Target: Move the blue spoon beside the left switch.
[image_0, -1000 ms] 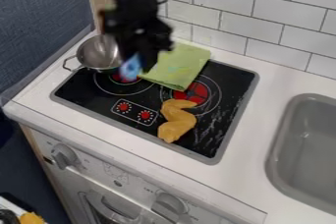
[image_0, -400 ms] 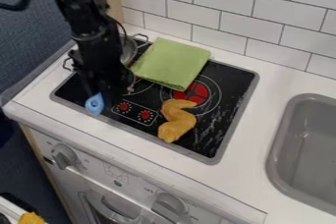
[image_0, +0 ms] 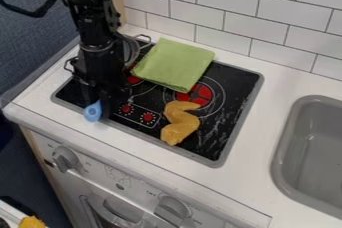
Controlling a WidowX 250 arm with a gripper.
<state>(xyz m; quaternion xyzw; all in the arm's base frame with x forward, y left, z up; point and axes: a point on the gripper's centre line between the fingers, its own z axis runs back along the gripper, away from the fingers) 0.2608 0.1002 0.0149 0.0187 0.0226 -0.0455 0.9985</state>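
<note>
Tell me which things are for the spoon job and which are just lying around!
For the job:
- blue spoon
- claw, right at the spoon
- left red switch, where the spoon should go beside

Just lying around:
- green cloth
- metal pot, partly behind the arm
- orange-brown curvy thing
- gray sink

Count:
- spoon [image_0: 93,112]: 1, blue
- pot [image_0: 132,48]: 1, metal, partly hidden
- cloth [image_0: 175,64]: 1, green
- orange-brown curved piece [image_0: 180,123]: 1, can't tell what it is
- cooktop [image_0: 229,103]: 1
- red burners [image_0: 202,92]: 2, one partly hidden
- red switches [image_0: 147,117]: 2
- big front knobs [image_0: 65,158]: 2
- sink [image_0: 284,144]: 1, cut off by right edge
- yellow thing [image_0: 31,222]: 1, lower left corner, too cropped to ID
</note>
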